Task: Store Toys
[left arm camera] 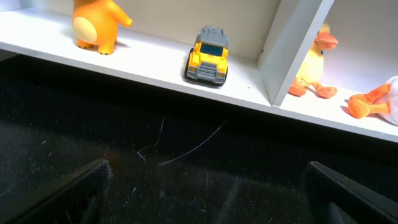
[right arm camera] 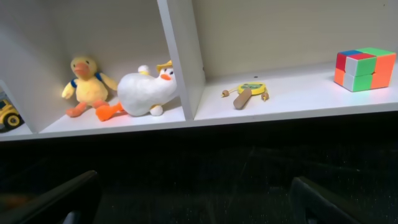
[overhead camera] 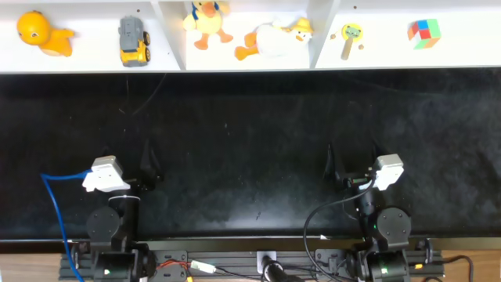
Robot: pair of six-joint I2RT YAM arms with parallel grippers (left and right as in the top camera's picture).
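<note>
The left end effector (overhead camera: 147, 166) and right end effector (overhead camera: 351, 164) hung wide open and empty over the black surface (overhead camera: 250, 125). The truck (overhead camera: 133, 41), duck (overhead camera: 207, 22) and cube (overhead camera: 423, 33) sat on the shelf (overhead camera: 235, 66). Storing looked done, so it seemed best to hold back from the shelf lip.

duck figure (overhead camera: 43, 33) orange | truck (overhead camera: 134, 41) yellow-grey | plush duck (overhead camera: 207, 22) yellow | plush goose (overhead camera: 274, 39) white, orange feet | cube (overhead camera: 423, 33) multicoloured | tabletop (overhead camera: 250, 141) black
</note>
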